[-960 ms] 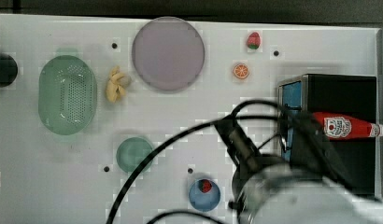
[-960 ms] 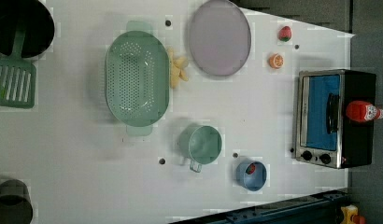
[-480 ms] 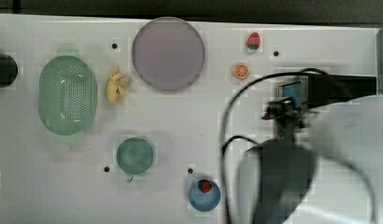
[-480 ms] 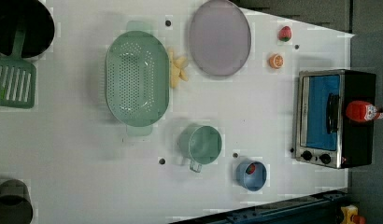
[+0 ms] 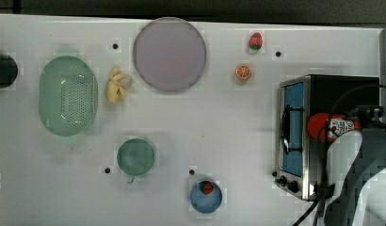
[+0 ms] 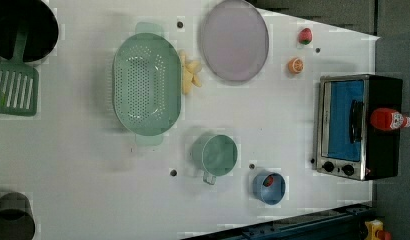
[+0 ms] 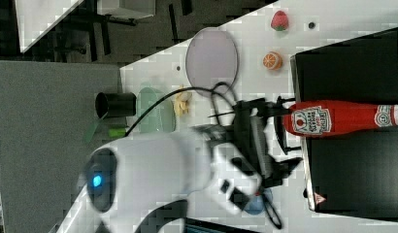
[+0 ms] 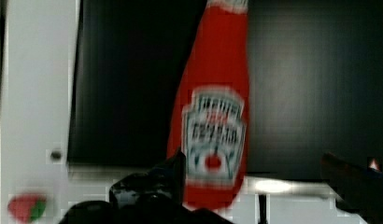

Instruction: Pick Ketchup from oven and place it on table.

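Observation:
The ketchup (image 7: 333, 119), a red bottle with a white label, lies on its side on the black top of the oven (image 7: 352, 63). The oven stands at the top view's right end of the white table (image 5: 229, 117). In the right view my gripper (image 7: 290, 132) is open, its fingers spread at the bottle's base end and not touching it. The wrist view shows the ketchup (image 8: 213, 116) ahead, lying nearer one dark finger (image 8: 168, 170) of the gripper (image 8: 252, 158) than the other. From the top view, the ketchup (image 5: 328, 127) is partly covered by my arm (image 5: 358, 174). It also shows in the left view, where the ketchup (image 6: 388, 119) rests on the oven (image 6: 385, 155).
On the table are a green colander (image 5: 68, 95), a purple plate (image 5: 169, 54), bananas (image 5: 117, 84), an orange slice (image 5: 243, 72), a strawberry (image 5: 255, 41), a green cup (image 5: 135, 157) and a blue bowl (image 5: 206, 196). Cables trail from my arm over the oven.
My arm has swung from the table's middle toward the top view's right, past the oven front, to the ketchup's base. The ketchup has not moved. The gripper stays open.

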